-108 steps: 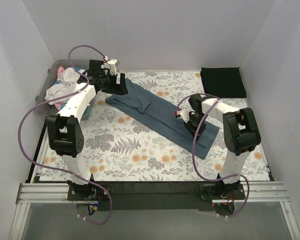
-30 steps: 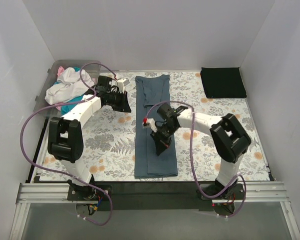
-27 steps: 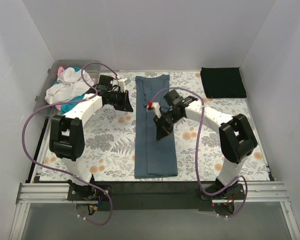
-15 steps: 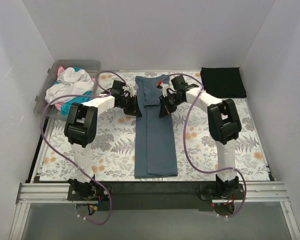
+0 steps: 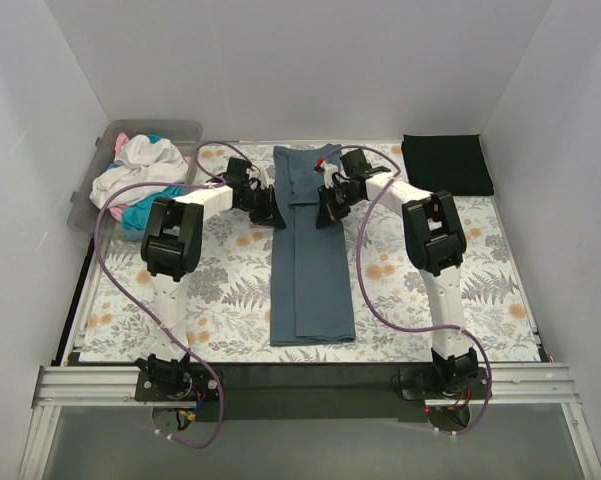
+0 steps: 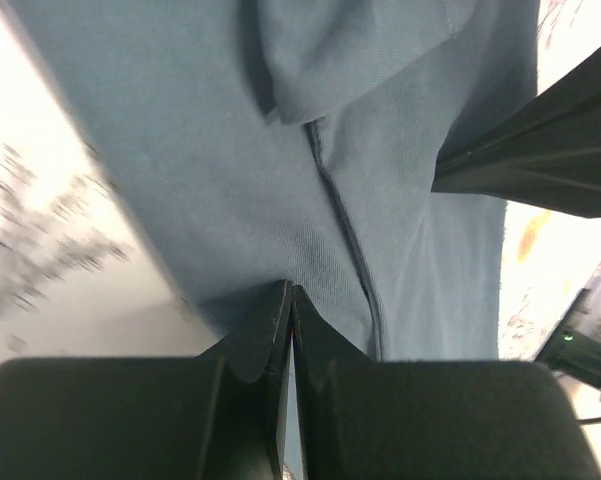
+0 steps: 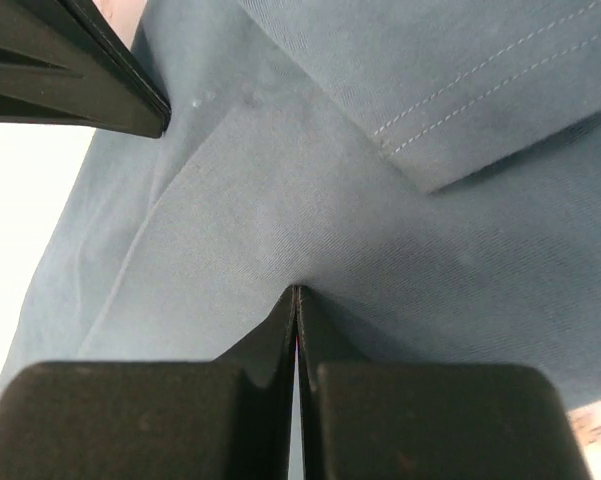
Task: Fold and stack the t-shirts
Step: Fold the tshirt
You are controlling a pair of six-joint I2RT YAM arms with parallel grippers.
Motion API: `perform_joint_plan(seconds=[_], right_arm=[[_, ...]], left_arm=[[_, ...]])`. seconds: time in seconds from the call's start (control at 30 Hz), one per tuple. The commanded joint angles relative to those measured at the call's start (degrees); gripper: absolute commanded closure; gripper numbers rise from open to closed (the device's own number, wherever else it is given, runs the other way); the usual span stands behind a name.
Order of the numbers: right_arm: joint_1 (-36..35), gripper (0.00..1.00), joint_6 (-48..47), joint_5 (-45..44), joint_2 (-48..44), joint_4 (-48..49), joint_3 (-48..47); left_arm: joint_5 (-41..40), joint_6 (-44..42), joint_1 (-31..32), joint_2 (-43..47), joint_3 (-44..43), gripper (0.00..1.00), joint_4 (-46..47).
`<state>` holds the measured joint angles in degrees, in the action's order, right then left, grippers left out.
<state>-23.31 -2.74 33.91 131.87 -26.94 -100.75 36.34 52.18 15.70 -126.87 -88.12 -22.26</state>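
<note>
Nearest us, the slate blue-grey t-shirt lies as a long narrow strip on the floral table cloth. It runs from the near edge of the table toward the back wall, already folded lengthwise with its near hem square.

Farther along the strip, about two thirds of the way up, the two arms meet it from opposite sides. The left gripper sits at the shirt's left edge and the right gripper at its right edge. In the left wrist view the left claw is pressed together with the cloth edge drawn into its tips. In the right wrist view the right claw is likewise shut, and the fabric puckers toward its tips. We judge each is pinching one side of the strip at matching height.

Beyond them, a folded black t-shirt rests at the far right corner, likely the base of the stack. At the far left, a clear bin holds white, teal and pink shirts waiting their turn.

A second ago the left gripper hovered off the shirt over the table cloth, and the right gripper sat nearer along the strip. Some seconds ago the shirt lay diagonally.
</note>
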Motion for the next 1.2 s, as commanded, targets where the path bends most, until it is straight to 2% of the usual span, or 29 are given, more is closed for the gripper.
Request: perform_joint_plan(seconds=[0.0,0.3,0.47,0.53,0.57,0.63,0.67,0.7,0.73,0.8,0.87,0.9,0.93,1.03,1.1,1.17], right_arm=[[0.7,0.99,-0.1,-1.6,3.2,3.2,-4.9],[2.7,0.99,1.3,-2.5,8.4,3.3,-12.6],[2.7,0.99,-0.8,-2.9,5.0,2.0,-15.3],[2.7,0.95,-2.4,-1.4,-0.7,0.8,-14.6],[2.7,0.92,-4.4,-1.1,-3.1,-0.3,-13.5],[2.2,0.90,-7.1,-1.8,-11.2,-1.0,-9.0],[2.1,0.87,-10.5,-2.3,-14.0,-1.9,-7.3],[2.0,0.82,-12.4,-2.7,-16.6,-2.6,-4.1],[1.5,0.72,-14.3,-3.8,-21.4,-3.5,-2.6],[0.9,0.67,-20.7,-5.0,-26.0,-6.7,0.2],[-0.1,0.40,-24.3,-7.0,-32.6,-8.7,4.8],[-0.5,0.28,-27.6,-8.1,-35.1,-8.6,7.0],[-1.1,0.18,-29.4,-9.1,-39.3,-8.4,11.4],[-1.9,0.13,-34.9,-7.6,-46.4,-8.7,17.8],[-2.4,0.10,-40.7,-4.8,-49.4,-12.2,21.1],[-5.2,0.22,-44.6,-3.6,-54.2,-13.0,29.1]], left_arm=[[0.5,-0.2,-3.0,-3.9,-4.8,1.00,-1.3],[2.4,-0.5,-4.2,-11.7,-14.5,1.00,-3.9],[4.3,-2.8,-4.3,-8.3,-15.0,0.97,-4.2],[6.1,-4.0,-5.0,-1.4,-12.1,0.92,-2.7],[7.3,-5.8,-5.3,1.5,-8.4,0.83,-2.1],[9.4,-8.9,-6.3,11.0,-4.7,0.76,-0.9],[9.8,-10.8,-6.6,14.3,-2.3,0.68,-0.9],[10.0,-15.6,-6.7,20.9,1.7,0.65,-0.8],[10.3,-18.1,-6.7,24.2,4.2,0.63,-1.1],[10.2,-24.5,-6.7,30.9,8.7,0.47,-1.6],[10.2,-28.0,-6.7,40.4,15.0,0.36,-1.8],[9.6,-28.9,-6.7,45.5,17.2,0.22,-1.8],[9.0,-30.9,-6.6,47.7,20.0,0.20,-1.6],[8.5,-33.6,-6.1,54.3,24.5,0.19,-3.0],[12.3,-38.4,-6.0,58.5,27.1,0.18,-6.0],[14.5,-47.6,-4.8,60.5,31.7,0.19,-11.4]])
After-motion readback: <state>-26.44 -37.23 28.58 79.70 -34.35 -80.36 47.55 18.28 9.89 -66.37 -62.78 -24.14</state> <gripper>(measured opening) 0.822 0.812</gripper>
